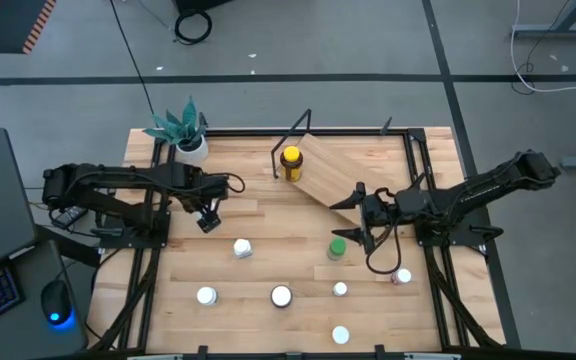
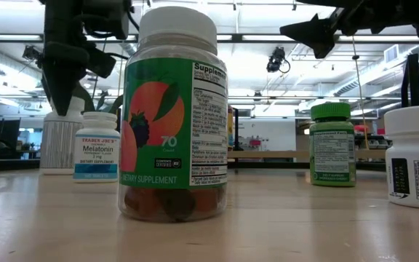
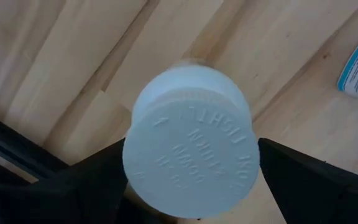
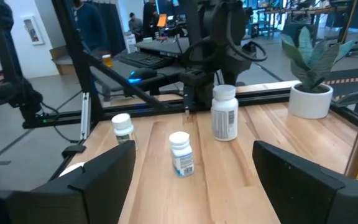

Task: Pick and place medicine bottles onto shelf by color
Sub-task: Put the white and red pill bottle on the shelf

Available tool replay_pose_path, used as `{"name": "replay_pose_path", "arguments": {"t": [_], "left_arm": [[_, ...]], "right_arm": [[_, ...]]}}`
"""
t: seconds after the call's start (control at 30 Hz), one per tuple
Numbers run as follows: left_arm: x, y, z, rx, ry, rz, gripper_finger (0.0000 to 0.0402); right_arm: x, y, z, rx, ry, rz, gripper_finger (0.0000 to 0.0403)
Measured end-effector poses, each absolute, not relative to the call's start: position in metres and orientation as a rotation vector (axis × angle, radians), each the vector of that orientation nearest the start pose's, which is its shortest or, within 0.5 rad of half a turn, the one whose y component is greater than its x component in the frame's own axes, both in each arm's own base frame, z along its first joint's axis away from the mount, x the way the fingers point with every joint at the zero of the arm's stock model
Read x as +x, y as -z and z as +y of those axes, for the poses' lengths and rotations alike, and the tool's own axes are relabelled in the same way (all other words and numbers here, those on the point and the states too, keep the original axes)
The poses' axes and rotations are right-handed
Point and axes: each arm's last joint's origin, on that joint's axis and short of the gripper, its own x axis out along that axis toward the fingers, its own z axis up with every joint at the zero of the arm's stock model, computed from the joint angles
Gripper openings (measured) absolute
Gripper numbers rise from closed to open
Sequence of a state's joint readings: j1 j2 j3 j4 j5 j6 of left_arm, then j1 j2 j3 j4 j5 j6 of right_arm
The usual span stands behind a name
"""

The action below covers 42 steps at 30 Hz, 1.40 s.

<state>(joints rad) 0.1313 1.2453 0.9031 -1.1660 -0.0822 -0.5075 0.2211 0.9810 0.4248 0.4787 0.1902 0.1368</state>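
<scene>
I'm holding the left end effector wide open and empty above a white-capped medicine bottle (image 3: 190, 144), which is standing upright on the table (image 1: 268, 215) a little in front of the potted plant (image 1: 182, 130). The shelf (image 1: 353, 170), tilted in its wire frame, is sitting well to the right of that plant, already carrying the amber yellow-capped bottle (image 1: 290, 162). The right end effector (image 1: 353, 228) is waiting wide open and empty beside the green-capped bottle (image 1: 337, 249), just off the shelf's near edge.
</scene>
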Motion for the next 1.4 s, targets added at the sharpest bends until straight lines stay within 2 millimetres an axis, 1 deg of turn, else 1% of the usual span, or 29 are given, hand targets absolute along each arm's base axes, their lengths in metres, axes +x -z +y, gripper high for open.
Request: {"name": "replay_pose_path", "arguments": {"t": [0.73,1.03,1.4], "left_arm": [[0.1912,-0.2322,0.028,-0.419,-0.53,1.425,0.035],[0.1912,-0.2323,0.0288,-0.422,-0.572,1.414,0.0349],[0.1904,-0.2323,0.0335,-0.465,-0.579,1.414,0.0315]], "right_arm": [[0.2059,-0.2373,0.0347,0.116,0.001,0.074,0.0332],[0.2063,-0.2387,0.0331,0.114,0.008,0.06,0.0332],[0.2065,-0.2393,0.0318,0.116,0.014,0.053,0.0331]]}}
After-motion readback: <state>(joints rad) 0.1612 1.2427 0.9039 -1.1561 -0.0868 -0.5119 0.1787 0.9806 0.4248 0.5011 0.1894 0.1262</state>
